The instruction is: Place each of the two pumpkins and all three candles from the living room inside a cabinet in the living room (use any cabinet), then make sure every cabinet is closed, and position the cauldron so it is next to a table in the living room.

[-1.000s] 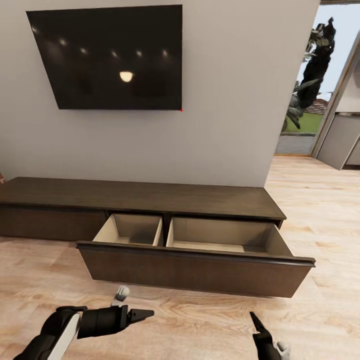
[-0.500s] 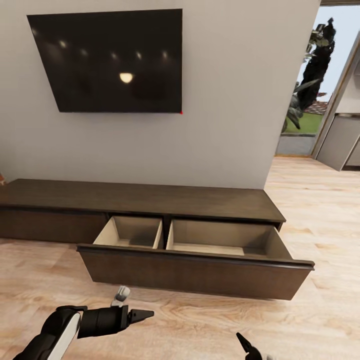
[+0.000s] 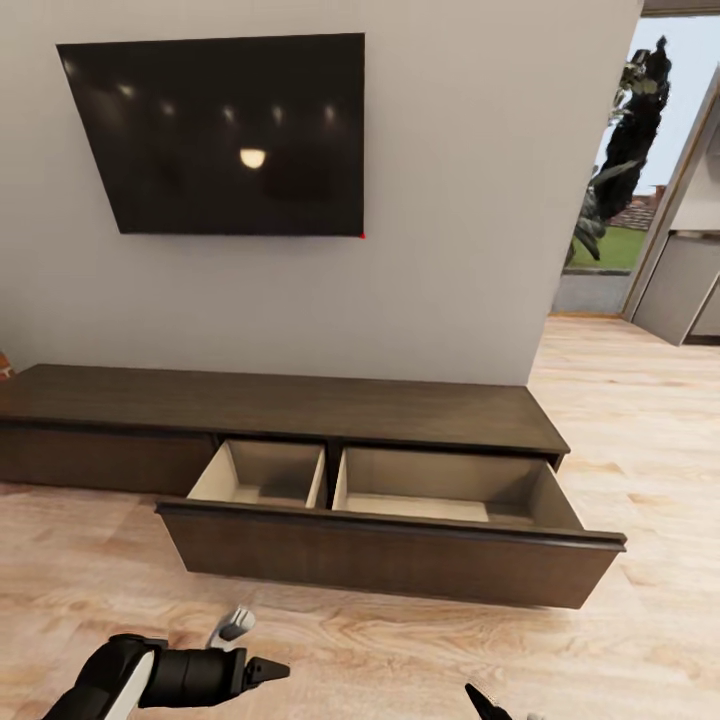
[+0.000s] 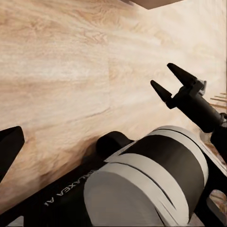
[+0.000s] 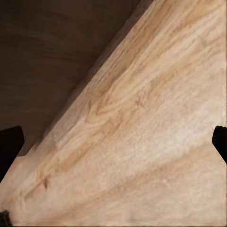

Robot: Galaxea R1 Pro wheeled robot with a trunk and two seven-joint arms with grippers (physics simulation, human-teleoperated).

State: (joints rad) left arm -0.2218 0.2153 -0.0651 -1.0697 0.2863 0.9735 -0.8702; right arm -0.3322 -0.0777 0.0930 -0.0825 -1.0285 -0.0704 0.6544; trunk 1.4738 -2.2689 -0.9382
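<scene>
The cabinet [image 3: 300,405] is standing against the wall under the TV [image 3: 215,135], its wide drawer [image 3: 390,555] hanging open. The left gripper [image 3: 262,672] is hovering low over the floor [image 3: 650,420]; I cannot tell its spread. The right gripper [image 4: 166,81] is gaping wide, and "GALAXEA" is showing partly on the robot's body.

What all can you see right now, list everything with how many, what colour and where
TV: one, black, mounted on the grey wall.
Cabinet: one, long, low, dark brown, against the wall under the TV.
Open drawer: one, dark-brown front, pale interior in two compartments, nothing seen inside, pulled out of the cabinet's right part.
Floor: light wood planks, in front of the cabinet.
Doorway: one, at right, with dark foliage and green grass outside.
Grey unit: one, far right, beyond the doorway.
Left hand: one, black, low over the floor, short of the drawer.
Right hand: one, black, open, over the floor.
</scene>
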